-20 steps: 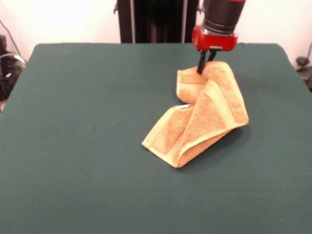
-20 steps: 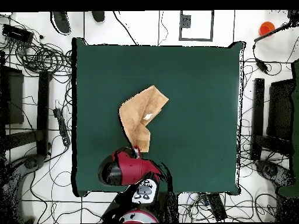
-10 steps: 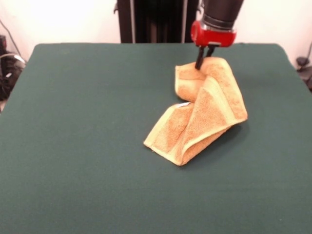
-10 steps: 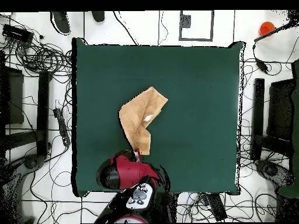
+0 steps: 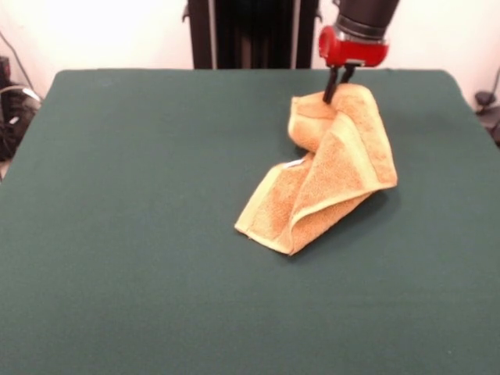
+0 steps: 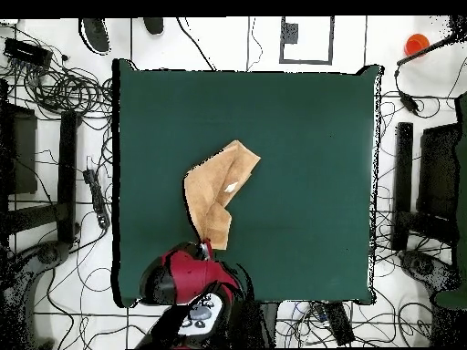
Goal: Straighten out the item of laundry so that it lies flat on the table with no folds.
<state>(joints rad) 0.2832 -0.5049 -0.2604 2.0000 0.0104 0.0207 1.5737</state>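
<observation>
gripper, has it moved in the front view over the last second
Yes. The gripper, shut on the towel, has risen and drawn back toward the table's far edge, pulling the towel's pinched end with it.

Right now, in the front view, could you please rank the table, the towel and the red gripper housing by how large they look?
1. table
2. towel
3. red gripper housing

A black cylindrical arm ends in a red collar with 2 thin black fingers
</observation>
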